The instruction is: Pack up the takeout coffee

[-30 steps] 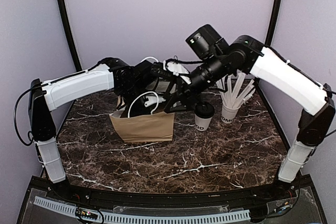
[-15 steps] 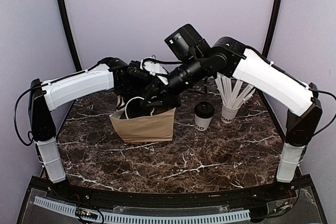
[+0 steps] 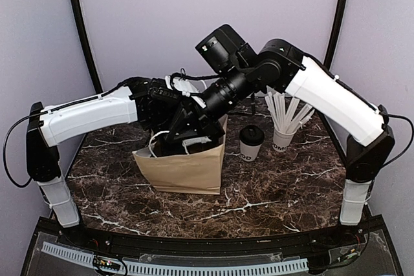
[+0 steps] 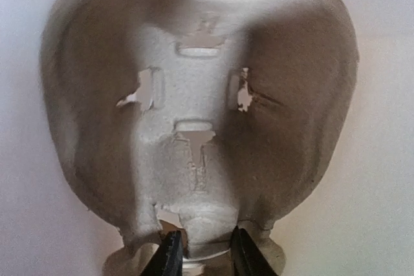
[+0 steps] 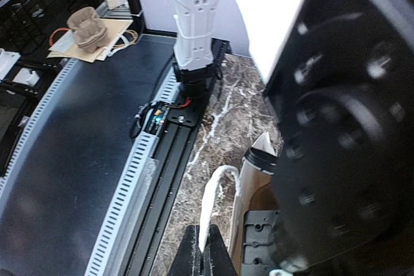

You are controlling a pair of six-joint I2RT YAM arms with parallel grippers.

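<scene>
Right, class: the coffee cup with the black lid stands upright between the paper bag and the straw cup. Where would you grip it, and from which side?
Probably the white paper wall of the takeout coffee, just under its black lid, approaching level from the near side. The paper bag and straw cup flank it, and the wider lid should stop it slipping.

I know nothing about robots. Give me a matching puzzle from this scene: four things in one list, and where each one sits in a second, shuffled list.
Things:
1. takeout coffee
2. straws
3. bag handle
4. pulp carrier

Places:
A. pinched by the right gripper
B. on the table, beside the brown bag
C. gripped by the left gripper
D. standing in a white cup

Pairs: 1-B, 2-D, 3-A, 4-C
</scene>
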